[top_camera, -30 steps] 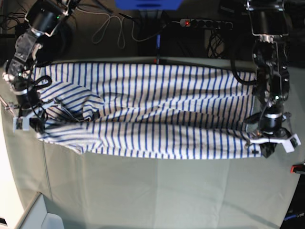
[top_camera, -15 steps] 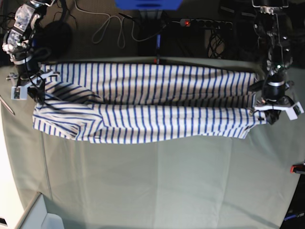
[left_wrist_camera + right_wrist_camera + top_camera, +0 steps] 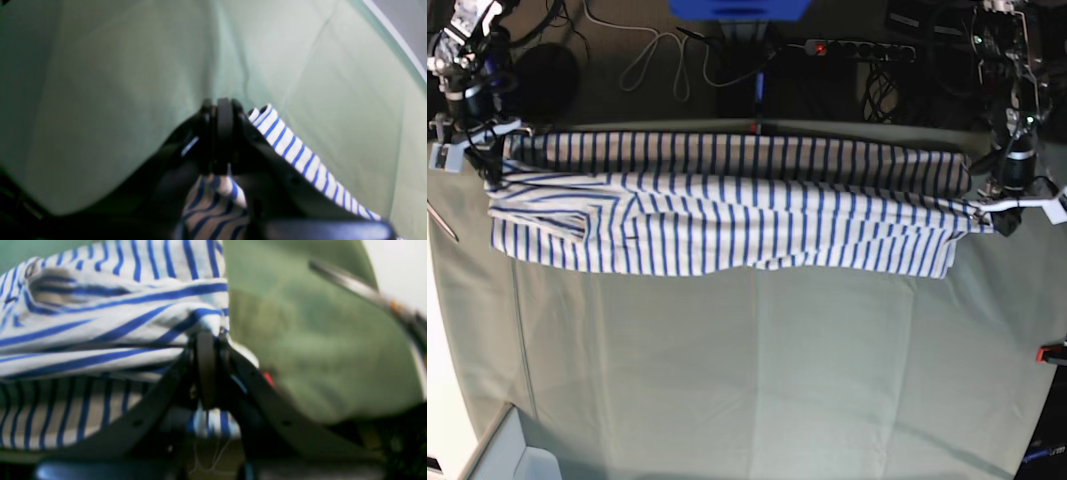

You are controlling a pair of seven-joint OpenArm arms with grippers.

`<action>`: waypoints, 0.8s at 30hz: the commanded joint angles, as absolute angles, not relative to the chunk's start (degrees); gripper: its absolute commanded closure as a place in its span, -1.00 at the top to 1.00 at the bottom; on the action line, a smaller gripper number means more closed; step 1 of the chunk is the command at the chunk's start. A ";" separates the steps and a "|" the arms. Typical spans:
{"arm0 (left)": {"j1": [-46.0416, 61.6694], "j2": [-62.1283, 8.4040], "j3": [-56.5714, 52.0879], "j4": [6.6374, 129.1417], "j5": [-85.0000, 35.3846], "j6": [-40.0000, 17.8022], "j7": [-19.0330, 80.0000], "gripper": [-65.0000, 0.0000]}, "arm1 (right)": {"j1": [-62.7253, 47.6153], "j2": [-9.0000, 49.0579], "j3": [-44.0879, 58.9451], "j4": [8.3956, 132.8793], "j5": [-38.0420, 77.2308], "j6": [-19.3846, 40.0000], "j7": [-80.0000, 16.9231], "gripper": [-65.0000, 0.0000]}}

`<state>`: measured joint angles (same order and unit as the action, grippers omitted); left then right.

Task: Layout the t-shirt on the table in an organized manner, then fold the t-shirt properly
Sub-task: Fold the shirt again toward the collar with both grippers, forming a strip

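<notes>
T-shirt [image 3: 727,215] pulled farther back and stretched flatter than before, both jaws clenched on its ends

The base view is evenly and softly lit, its far strip behind the pale grey-green cloth-covered tabletop [image 3: 757,380] dim and murky. The white blue-striped fabric t-shirt [image 3: 727,220] casts a thin shadow along its near hem. Both wrist views are blurred; the black tool bodies near each lens are dark and out of focus, and the right wrist view's far right corner is washed out.
</notes>
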<state>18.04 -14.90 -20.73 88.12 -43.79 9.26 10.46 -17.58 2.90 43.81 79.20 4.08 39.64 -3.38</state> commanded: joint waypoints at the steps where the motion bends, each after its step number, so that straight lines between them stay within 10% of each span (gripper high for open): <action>1: 17.63 -15.69 -21.05 88.92 -43.56 9.45 8.75 -1.00 | -17.71 3.82 43.91 79.78 5.41 40.00 -1.71 -1.00; 24: 16.40 -15.52 -20.62 78.90 -43.91 9.45 8.66 -0.99 | -21.05 2.42 44.00 79.25 5.41 40.00 -1.63 -1.00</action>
<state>16.45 -14.68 -20.36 78.30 -44.03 9.23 10.41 -20.80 1.74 43.66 78.46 4.40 39.62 -3.16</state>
